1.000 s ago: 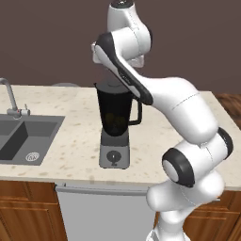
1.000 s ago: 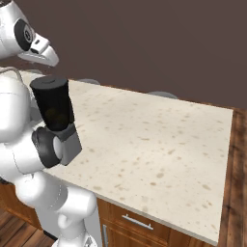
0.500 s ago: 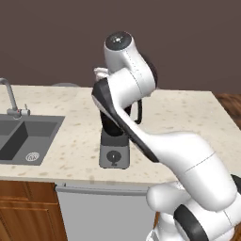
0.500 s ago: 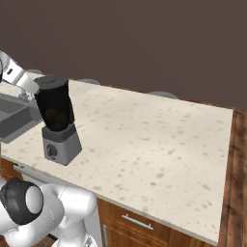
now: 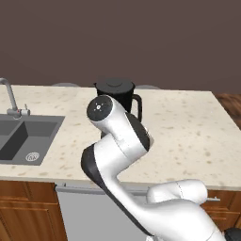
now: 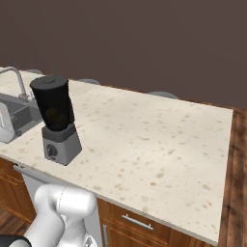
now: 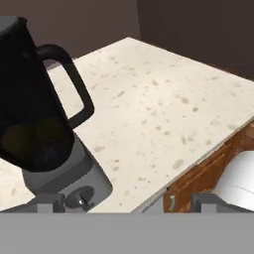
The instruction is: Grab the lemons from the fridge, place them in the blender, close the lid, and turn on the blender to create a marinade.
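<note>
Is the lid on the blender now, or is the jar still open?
The lid is on: a flat dark disc covers the mouth of the blender, which stands upright on the counter.

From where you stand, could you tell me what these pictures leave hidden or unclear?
- Blender base and dial: in the left base view, hidden behind the arm's white links.
- Jar contents: a yellowish glow shows through the dark jar in the hand view; whether it is lemons cannot be told.
- Sink: cut off by the left edge in the left base view.
- Lid: whether fully seated is too small to judge.
</note>
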Controlling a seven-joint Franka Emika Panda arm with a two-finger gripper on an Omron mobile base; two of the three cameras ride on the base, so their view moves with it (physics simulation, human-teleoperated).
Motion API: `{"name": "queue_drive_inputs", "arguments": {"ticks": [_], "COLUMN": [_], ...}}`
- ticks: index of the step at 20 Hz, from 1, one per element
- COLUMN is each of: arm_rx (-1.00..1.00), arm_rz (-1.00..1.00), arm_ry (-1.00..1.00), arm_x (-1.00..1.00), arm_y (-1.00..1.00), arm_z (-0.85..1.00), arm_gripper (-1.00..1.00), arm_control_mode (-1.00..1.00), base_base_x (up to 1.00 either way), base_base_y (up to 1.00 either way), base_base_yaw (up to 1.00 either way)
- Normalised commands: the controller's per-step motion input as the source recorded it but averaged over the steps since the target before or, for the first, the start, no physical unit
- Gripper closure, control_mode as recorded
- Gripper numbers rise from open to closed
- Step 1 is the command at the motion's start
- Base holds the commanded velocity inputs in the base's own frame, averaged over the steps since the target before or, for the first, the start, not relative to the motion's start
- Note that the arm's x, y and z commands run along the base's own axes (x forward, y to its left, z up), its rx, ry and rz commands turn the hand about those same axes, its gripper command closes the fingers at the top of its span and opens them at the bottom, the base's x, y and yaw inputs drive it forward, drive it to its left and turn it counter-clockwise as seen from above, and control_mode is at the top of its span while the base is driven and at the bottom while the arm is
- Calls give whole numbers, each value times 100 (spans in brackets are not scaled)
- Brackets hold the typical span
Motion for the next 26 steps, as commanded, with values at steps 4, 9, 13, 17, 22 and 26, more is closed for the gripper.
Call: {"name": "queue_drive_inputs", "arguments": {"ticks": [4, 9, 13, 17, 22, 26], "arm_rx": [0, -5, -5, -4, -4, -5], "arm_rz": [-28, -11, -2, -1, -1, 0], "arm_ry": [0, 0, 0, -1, -7, -16], "arm_x": [-42, 9, 11, 5, 2, 17], "arm_y": [19, 0, 0, -2, 0, -2], "arm_z": [-74, -80, -83, -78, -60, -26], "arm_gripper": [-100, -100, -100, -100, -100, -100], "arm_control_mode": [-100, -100, -100, -100, -100, -100], "base_base_x": [0, 0, 0, 0, 0, 0], "base_base_y": [0, 0, 0, 0, 0, 0], "base_base_yaw": [0, 0, 0, 0, 0, 0]}}
